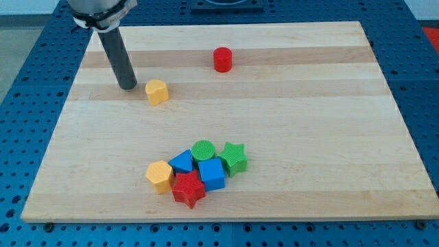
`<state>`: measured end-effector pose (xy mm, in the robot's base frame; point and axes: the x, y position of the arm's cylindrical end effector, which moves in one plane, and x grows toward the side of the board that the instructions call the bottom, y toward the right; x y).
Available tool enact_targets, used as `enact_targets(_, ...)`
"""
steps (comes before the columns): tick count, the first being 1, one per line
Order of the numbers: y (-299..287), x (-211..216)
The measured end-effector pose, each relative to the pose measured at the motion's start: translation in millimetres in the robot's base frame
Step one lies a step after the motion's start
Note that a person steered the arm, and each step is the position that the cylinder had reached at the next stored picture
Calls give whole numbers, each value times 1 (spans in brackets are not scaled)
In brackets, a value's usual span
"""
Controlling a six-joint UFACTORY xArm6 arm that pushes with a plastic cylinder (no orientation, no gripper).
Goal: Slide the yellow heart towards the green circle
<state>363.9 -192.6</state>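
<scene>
while my tip (127, 86) is resting just left of the yellow heart (157, 91), apart from it and holding nothing, the green circle (203, 150) is sitting well below among clustered blocks near the board's (329, 123) bottom.

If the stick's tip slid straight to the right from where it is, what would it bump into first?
Most likely the yellow heart. It sits just to the view's right of my tip, a little apart. Nothing lies between them, though depth is hard to judge.

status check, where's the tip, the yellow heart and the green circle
My tip just left of the yellow heart, small gap. Green circle in the lower cluster, behind the blue cube. Path between them open.
</scene>
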Motion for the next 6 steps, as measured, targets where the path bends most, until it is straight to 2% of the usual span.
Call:
enact_targets(3,75,36)
enact_targets(5,84,32)
enact_targets(6,110,56)
